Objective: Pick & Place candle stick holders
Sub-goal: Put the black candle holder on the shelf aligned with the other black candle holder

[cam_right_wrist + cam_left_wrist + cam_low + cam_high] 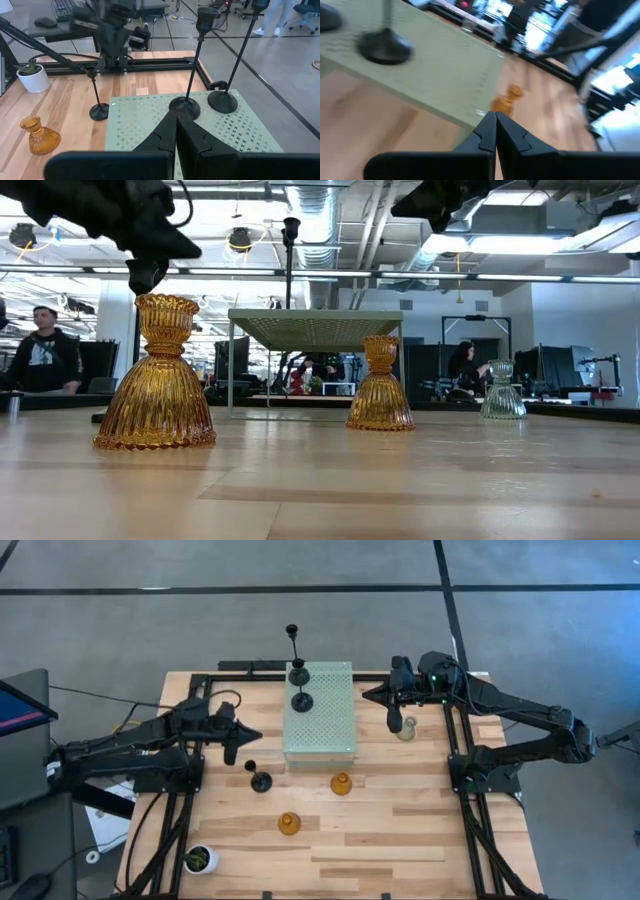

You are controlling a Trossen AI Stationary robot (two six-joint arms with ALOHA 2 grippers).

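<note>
Two black candle stick holders (301, 700) (296, 670) stand upright on the pale green perforated block (330, 730) at the far centre of the wooden table (400, 840), both towards its left side. A third black holder (260, 780) stands on the table just off the block's near left corner. One amber holder (341, 784) sits just near of the block; the second amber holder (289, 824) stands nearer again and to the left. The pale grey-green holder (406, 729) stands right of the block. The left gripper (243, 736) hovers left of the block, fingers pressed together, holding nothing. The right gripper (372, 693) is just right of the block, likewise closed and empty. A white potted plant (199, 859) occupies the near left corner
</note>
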